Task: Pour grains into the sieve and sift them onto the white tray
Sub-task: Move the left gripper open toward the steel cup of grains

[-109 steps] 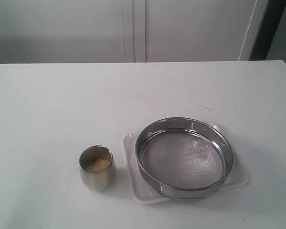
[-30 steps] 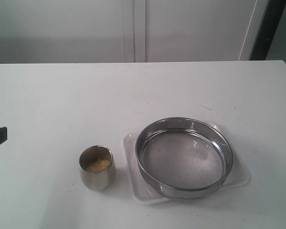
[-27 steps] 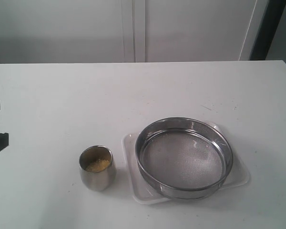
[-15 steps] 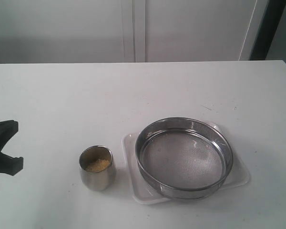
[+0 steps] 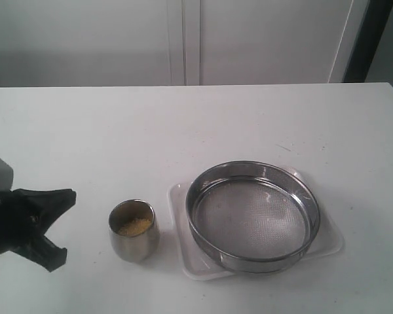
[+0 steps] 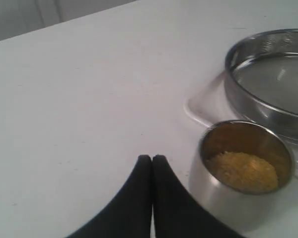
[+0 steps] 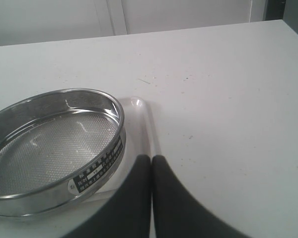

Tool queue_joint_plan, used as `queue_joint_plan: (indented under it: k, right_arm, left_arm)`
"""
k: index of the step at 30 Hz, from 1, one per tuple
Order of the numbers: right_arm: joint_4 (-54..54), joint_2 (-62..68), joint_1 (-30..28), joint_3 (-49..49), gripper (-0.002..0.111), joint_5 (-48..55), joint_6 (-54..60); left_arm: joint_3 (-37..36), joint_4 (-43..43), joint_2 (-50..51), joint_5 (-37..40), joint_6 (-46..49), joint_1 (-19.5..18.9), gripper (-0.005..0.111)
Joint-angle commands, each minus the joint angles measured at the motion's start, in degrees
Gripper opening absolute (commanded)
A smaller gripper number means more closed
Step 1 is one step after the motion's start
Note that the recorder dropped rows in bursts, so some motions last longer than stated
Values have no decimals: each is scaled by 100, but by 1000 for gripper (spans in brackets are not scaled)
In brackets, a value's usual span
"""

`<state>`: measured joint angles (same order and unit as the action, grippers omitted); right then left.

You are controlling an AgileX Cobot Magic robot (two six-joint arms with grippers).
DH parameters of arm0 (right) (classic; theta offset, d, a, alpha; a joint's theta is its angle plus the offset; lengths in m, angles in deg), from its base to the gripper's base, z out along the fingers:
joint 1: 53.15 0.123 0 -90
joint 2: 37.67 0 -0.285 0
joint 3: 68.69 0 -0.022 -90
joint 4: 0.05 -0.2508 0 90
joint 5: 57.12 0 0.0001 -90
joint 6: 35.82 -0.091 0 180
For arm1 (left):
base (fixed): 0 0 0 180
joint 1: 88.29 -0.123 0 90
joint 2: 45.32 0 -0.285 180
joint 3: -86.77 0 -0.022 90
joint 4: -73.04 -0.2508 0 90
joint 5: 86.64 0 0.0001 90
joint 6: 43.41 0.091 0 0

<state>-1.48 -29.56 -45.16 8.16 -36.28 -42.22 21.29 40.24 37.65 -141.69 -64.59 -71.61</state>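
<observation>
Fine yellow grains (image 5: pixel 133 226) lie in a small steel cup (image 5: pixel 133 241) on the table, left of the white tray (image 5: pixel 178 193). The sieve (image 5: pixel 253 216) rests on that tray with nothing on its mesh. My left gripper (image 5: pixel 69 195) hovers to the left of the cup, apart from it. In the left wrist view its fingers (image 6: pixel 152 157) are pressed together, holding nothing, beside the cup (image 6: pixel 223 198) and grains (image 6: pixel 243 171). My right gripper (image 7: pixel 151 157) is shut and holds nothing. It is in the air, well short of the sieve (image 7: pixel 54 148) and the tray's edge (image 7: pixel 139 124), and is out of the exterior view.
Behind the white table stands a pale wall or cabinet front (image 5: pixel 183 39). A dark strip (image 5: pixel 367 39) shows at the back right. The sieve wall carries a small label (image 7: pixel 97 168).
The left arm has come in from the left edge and moved right toward the cup. Cup, sieve and tray have not moved.
</observation>
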Motion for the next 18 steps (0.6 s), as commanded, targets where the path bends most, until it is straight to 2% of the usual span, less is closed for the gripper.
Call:
queue_joint_plan:
  k: [1,4,8,11,15,18]
  right_arm:
    - [4,-32,2,37,0,-80,12]
    - [4,-32,2,37,0,-80,12]
    - [4,-32,2,37,0,-80,12]
    - [4,-32,2,37,0,-80,12]
    - [4,-32,2,37,0,-80,12]
    - [4,-32,2,37,0,-80,12]
  left_arm:
    - [-132,-760,290,-446,-198,28,0]
    - [-199,-996,290,-912,-222,28,0]
    - [-199,-1314,290,-421,-342,28,0]
    - [-199,-1468,290,-358,-246,28,2]
    - [-199,-2145,290,-707,280,28,28]
    - [-199,-2514,290,-746,593,28,63]
